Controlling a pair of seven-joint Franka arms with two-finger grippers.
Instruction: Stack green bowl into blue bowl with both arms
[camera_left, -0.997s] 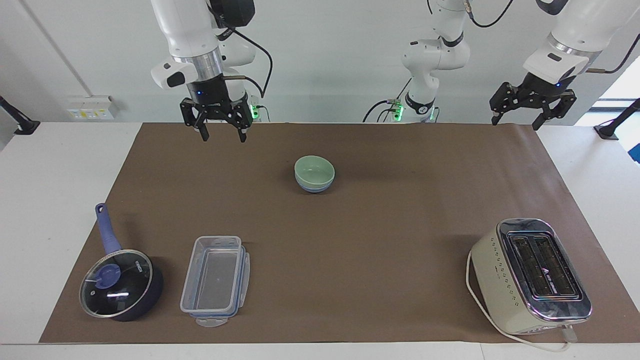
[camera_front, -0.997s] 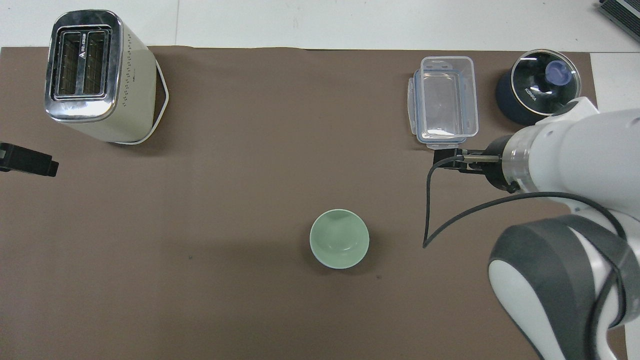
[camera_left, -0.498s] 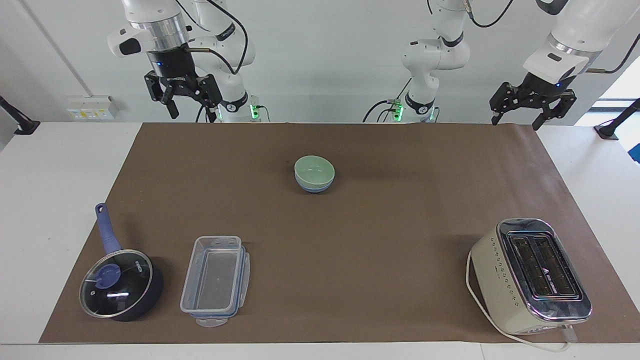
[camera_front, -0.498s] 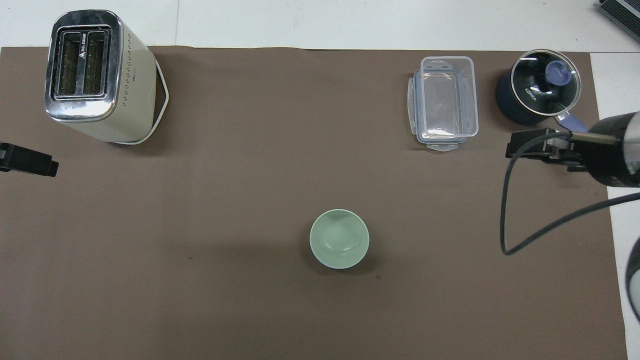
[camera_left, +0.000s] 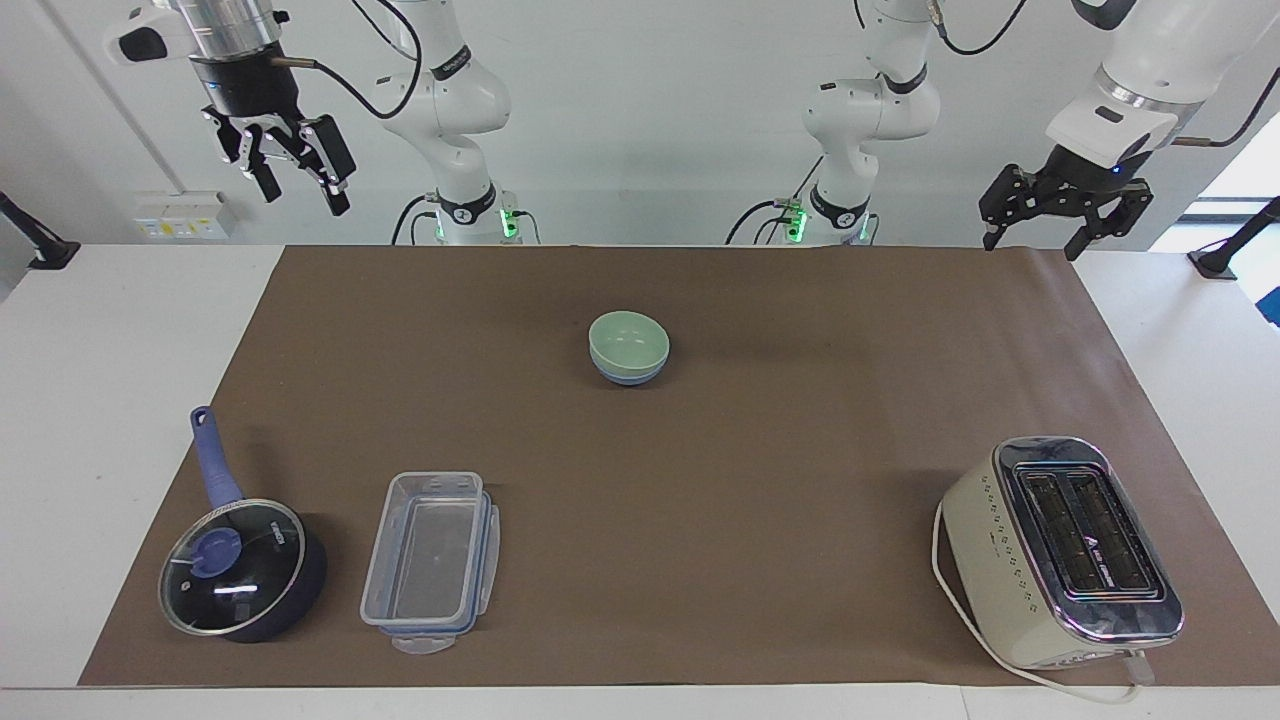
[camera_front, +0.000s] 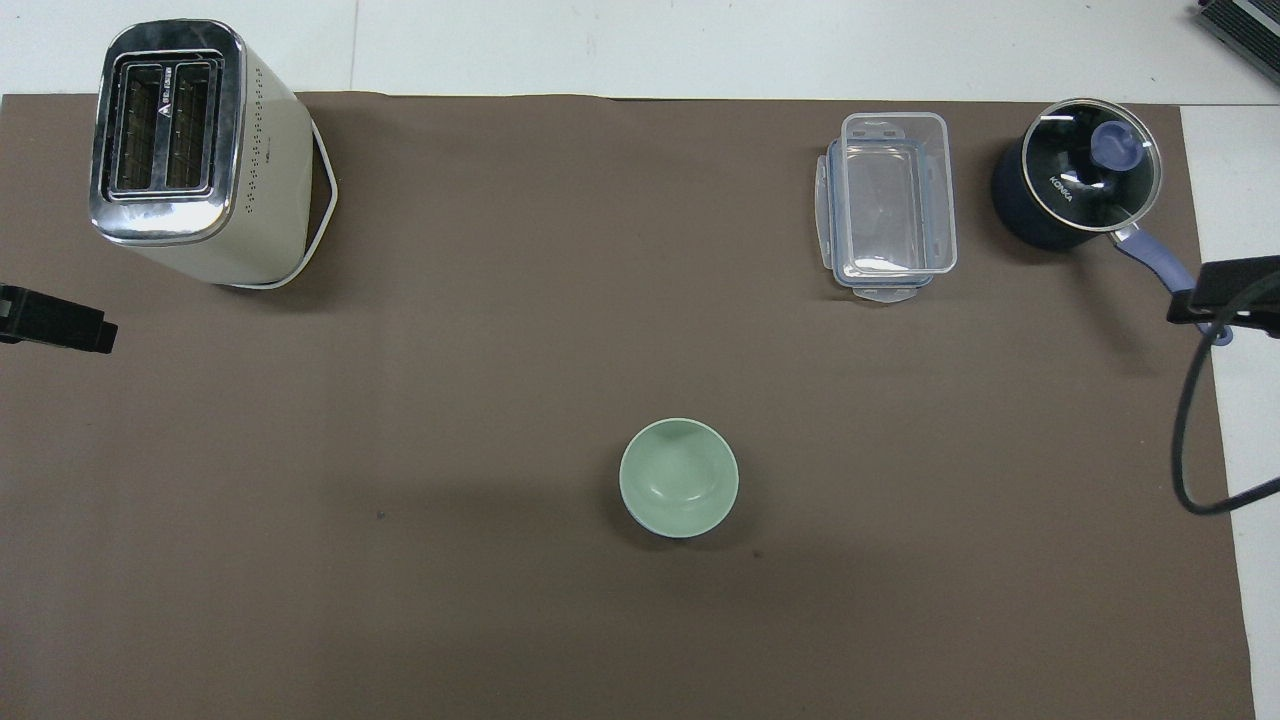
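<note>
Both jaws stand open and empty: right gripper (camera_left: 292, 178) and left gripper (camera_left: 1065, 212) high off the table's (camera_left: 700, 480) ends. Green bowl (camera_left: 628, 341) sits nested in blue bowl (camera_left: 630, 376) mid-table; keep clear, nothing needs regrasping.

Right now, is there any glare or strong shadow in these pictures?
Facing view: a bright glint on the saucepan's glass lid and shine on the toaster chrome. Overhead view: the lid mirrors light, and a soft shadow spreads beside the green bowl.
</note>
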